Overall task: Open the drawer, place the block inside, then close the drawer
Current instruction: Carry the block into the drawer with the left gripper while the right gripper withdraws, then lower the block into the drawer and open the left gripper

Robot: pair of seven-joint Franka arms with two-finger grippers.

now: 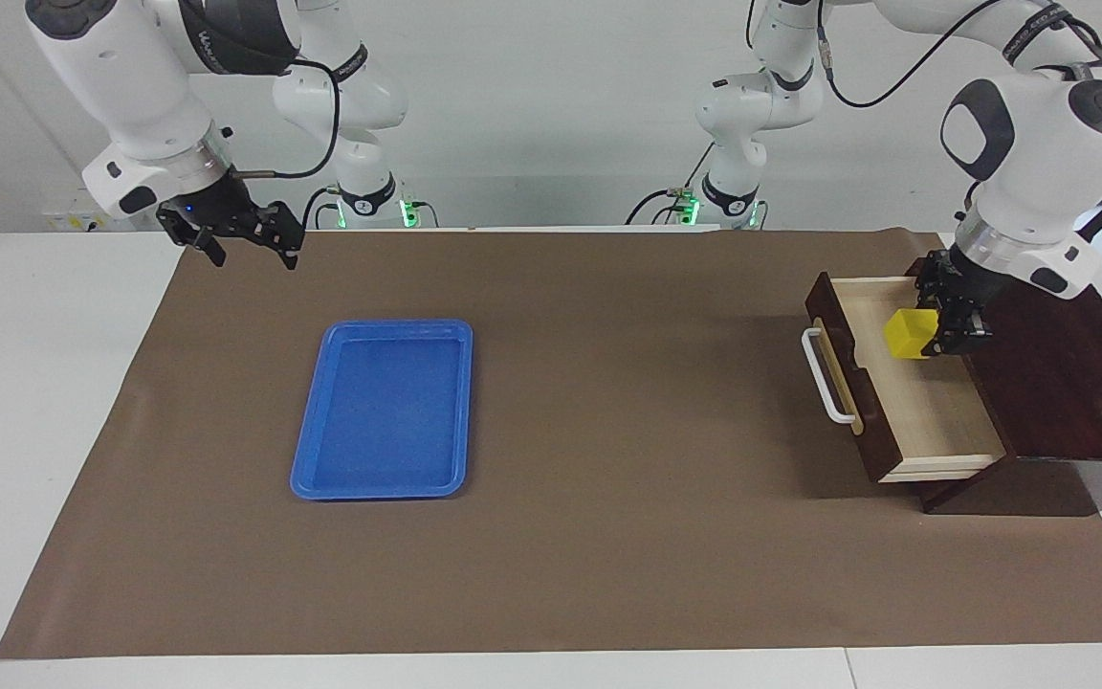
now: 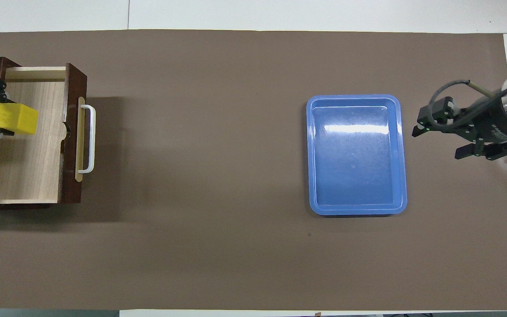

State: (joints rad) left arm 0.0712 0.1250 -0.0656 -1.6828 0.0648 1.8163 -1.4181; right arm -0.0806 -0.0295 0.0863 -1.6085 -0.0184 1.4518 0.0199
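So in the facing view, right side of the frame, the drawer is pulled open and the left gripper has its fingers clamped on the block over the pale interior. Upper left, the right gripper is moving, fingers spread, empty. Overhead, far left: block over the drawer, apparently not released yet. Dropping it and closing remain.

The drawer is being kept pulled out at the left arm's end of the table, directly under the left gripper. The block is being held between that gripper's fingers, over the drawer's open inside. The tray is being left on the mat, below the raised right gripper and farther from the robots, well apart from the drawer.
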